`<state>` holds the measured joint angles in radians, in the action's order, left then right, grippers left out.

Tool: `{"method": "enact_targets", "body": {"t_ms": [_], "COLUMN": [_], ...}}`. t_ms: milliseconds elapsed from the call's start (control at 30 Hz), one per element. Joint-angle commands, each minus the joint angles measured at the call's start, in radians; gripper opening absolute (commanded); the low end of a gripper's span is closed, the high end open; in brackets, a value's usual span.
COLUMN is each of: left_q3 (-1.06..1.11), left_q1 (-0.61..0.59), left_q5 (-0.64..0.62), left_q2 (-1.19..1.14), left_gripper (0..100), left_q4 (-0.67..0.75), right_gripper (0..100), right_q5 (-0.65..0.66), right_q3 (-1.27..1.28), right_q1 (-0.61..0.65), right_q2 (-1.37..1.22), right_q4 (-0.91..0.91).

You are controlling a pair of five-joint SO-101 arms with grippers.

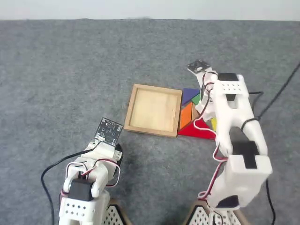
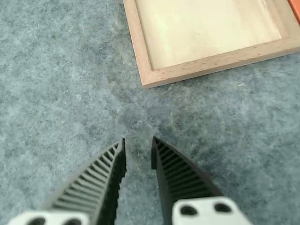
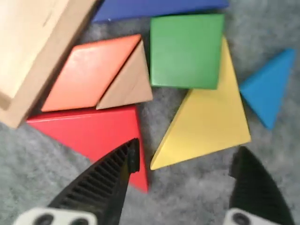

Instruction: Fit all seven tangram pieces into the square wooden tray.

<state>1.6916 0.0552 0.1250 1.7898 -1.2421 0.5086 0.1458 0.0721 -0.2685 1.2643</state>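
Grey felt-like bench [image 1: 70, 70] carries everything. The square wooden tray [image 1: 131, 108] sits mid-bench with no piece in it yet. All seven pieces lie in a cluster beside one tray edge.

By size:
- Red triangle [image 3: 98, 133] is just beside the tray corner.
- Dark blue piece [image 3: 159, 8] is cut off by the frame edge.
- Yellow triangle [image 3: 208, 124] lies partly under the green square.
- Orange parallelogram [image 3: 91, 72] lies against the tray wall.
- Green square [image 3: 186, 50].
- Tan triangle [image 3: 127, 84] is pressed to the orange piece.
- Light blue triangle [image 3: 269, 86] lies slightly apart.

Handling, as a judgement: thin, stiff wooden slabs, light, not fragile. The smooth painted faces are likely slippery. They lie low, so take hold across two opposite edges and stay off the flat top. Packed neighbours leave little finger room. The yellow and light blue triangles have the freest edges.

Right pincer [image 3: 187, 157] is spread wide and holds nothing. It hangs over the yellow triangle's lower corner, with one finger over the red triangle's tip. Contact with either is unclear.

Left pincer [image 2: 138, 140] shows only a narrow gap and grips nothing. It sits above bare bench, near the tray's corner [image 2: 145, 79].
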Motion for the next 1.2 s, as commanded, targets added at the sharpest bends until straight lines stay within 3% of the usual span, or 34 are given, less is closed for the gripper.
{"method": "enact_targets", "body": {"t_ms": [0,367,700,1167], "left_q3": [-0.007,-0.007,-0.007,-0.007], "left_q1": [0.002,0.002,0.002,0.002], "left_q5": [-0.006,-0.006,-0.006,-0.006], "left_q2": [0.002,0.002,0.002,0.002], "left_gripper": [9,9,9,9], "left_q4": [-0.005,-0.005,-0.005,-0.005], "right_gripper": [38.4,38.5,38.5,38.4], "right_q5": [0.006,-0.106,-0.104,0.017], "right_q3": [-0.061,-0.063,-0.064,-0.112], "right_q1": [-0.002,-0.058,-0.064,-0.065], "right_q2": [-0.013,-0.119,-0.168,-0.171], "right_q4": [-0.007,-0.065,-0.102,-0.119]}}
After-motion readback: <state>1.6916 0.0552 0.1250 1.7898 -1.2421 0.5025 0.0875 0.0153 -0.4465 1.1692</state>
